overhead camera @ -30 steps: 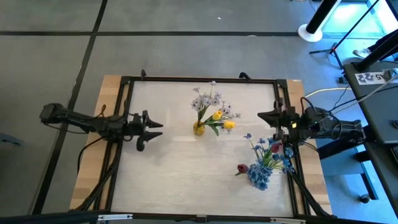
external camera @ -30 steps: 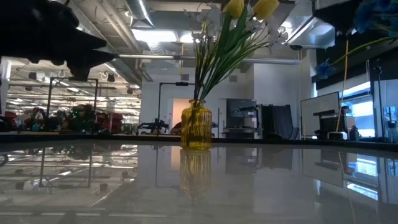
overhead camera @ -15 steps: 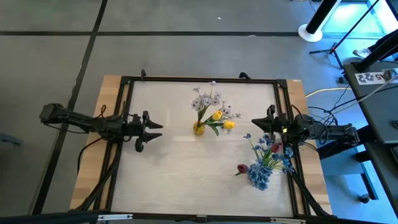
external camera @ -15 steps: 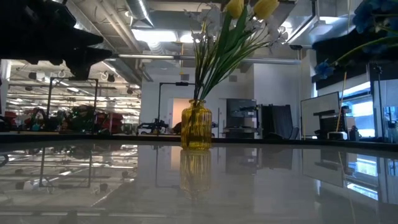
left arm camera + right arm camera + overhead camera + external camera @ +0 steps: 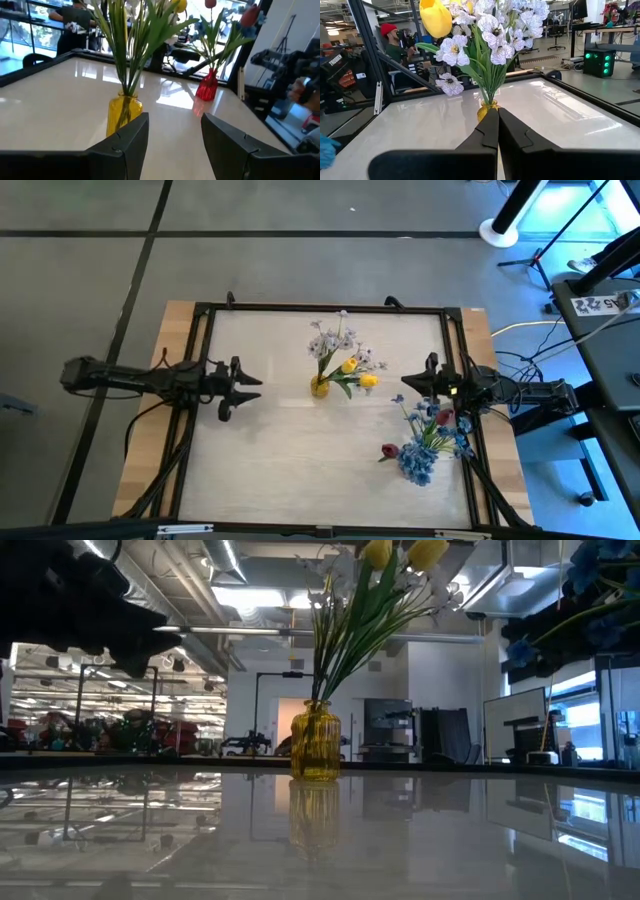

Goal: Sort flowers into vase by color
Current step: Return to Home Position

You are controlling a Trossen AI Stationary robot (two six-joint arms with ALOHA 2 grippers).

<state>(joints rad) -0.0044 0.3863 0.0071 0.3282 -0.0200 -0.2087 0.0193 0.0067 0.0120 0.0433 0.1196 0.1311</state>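
Left hand (image 5: 250, 389) is open and right hand (image 5: 408, 379) closed, both empty, either side of the yellow vase (image 5: 319, 388). All flowers (image 5: 345, 345) stand in it or in the red vase (image 5: 206, 89), so sorting looks done.

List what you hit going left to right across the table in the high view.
left gripper, open → yellow vase holding white and yellow flowers → right gripper, shut. The red and blue flowers overlap the right gripper's span, so they are left out.
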